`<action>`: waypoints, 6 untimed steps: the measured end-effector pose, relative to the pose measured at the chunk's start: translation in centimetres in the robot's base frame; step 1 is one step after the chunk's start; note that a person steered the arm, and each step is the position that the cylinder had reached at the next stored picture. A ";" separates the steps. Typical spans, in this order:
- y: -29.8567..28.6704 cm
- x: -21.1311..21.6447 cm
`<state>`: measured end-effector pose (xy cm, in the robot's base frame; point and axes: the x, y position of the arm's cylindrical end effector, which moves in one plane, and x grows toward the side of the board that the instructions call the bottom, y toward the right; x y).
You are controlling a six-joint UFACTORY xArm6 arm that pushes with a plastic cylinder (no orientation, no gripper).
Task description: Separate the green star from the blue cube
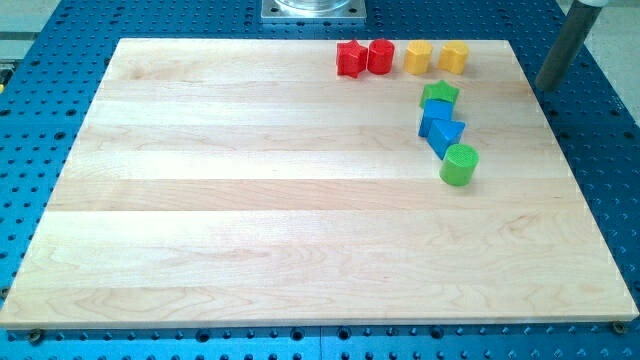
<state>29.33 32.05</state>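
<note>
Sitting along the top edge of the pale wooden board (pixel 250 200), going from the view's left, are a red star-shaped block (pixel 350 58) touching a red cylinder block (pixel 380 56), then a yellow rounded block (pixel 418 57) and a yellow block of unclear shape (pixel 453 57) just beside it. Below them, the green star block (pixel 439 95) is lying right against the top of the blue cube block (pixel 436 116), so nothing of the separation is showing as done yet. A second blue block (pixel 446 136), wedge-like, is touching the cube's lower side, and a green cylinder block (pixel 459 164) is sitting just under that. Further to the view's right, my tip (pixel 549 86) is hanging off the board's right edge over the blue perforated table (pixel 600 150), well apart from every block and pushing nothing. I am judging the whole push as remaining.
</note>
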 end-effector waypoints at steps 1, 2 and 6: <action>-2.0 0.5; -7.1 1.5; -19.8 6.2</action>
